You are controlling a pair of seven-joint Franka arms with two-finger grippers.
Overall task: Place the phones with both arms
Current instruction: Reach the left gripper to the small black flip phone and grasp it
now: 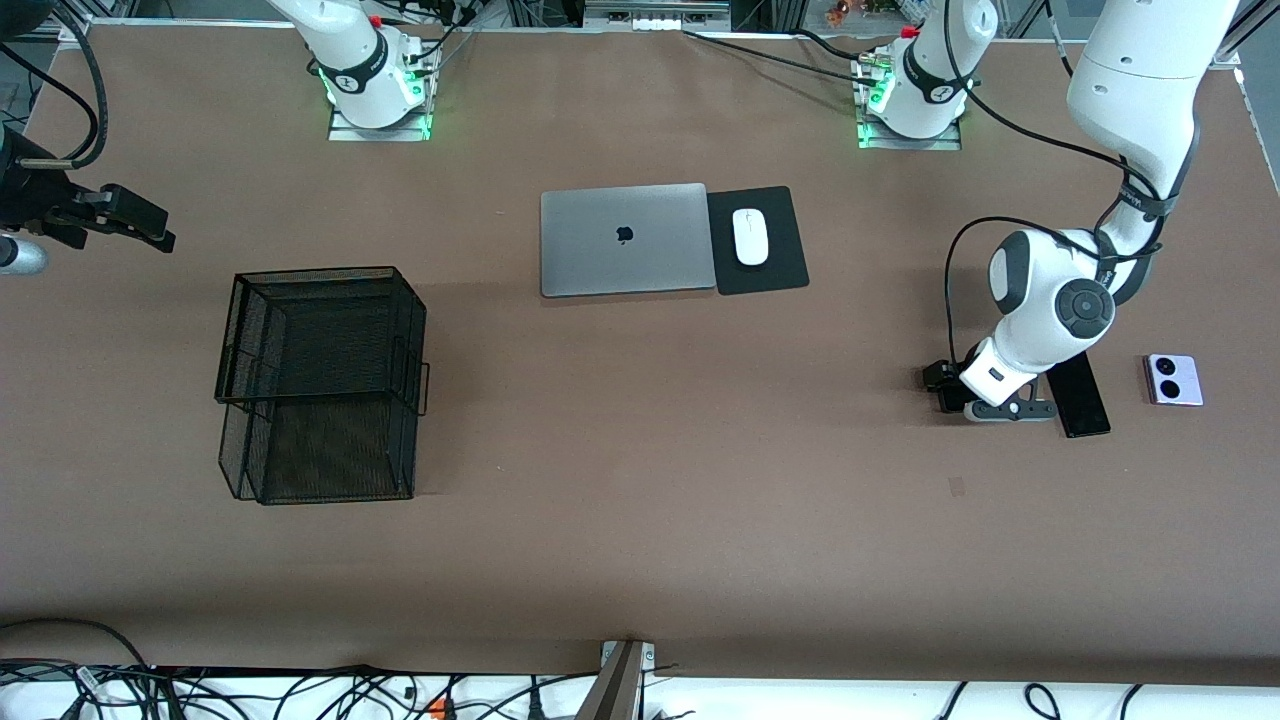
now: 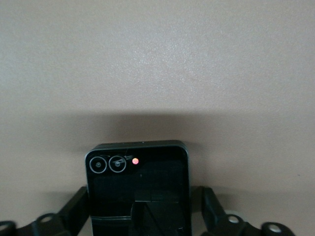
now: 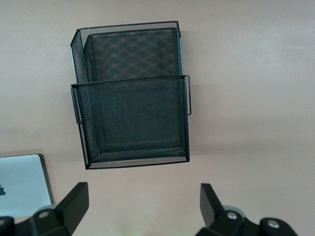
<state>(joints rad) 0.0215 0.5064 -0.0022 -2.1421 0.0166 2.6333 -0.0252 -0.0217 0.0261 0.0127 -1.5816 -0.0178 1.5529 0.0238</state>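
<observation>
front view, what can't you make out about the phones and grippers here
- Black folded phone: front view, hidden under the left arm; the left wrist view's edge cuts its lower end.
- Slim black phone: front view, one end covered by the left arm.
- Left gripper, open around the black folded phone: contact unclear.
- Right gripper, open, waiting: front view's edge cuts its arm.

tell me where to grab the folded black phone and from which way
Take the folded black phone from straight above, across its two long edges. It lies flat on the table, so only the thin sides offer hold. The left gripper already straddles it, one finger on each side, not yet closed.
</observation>
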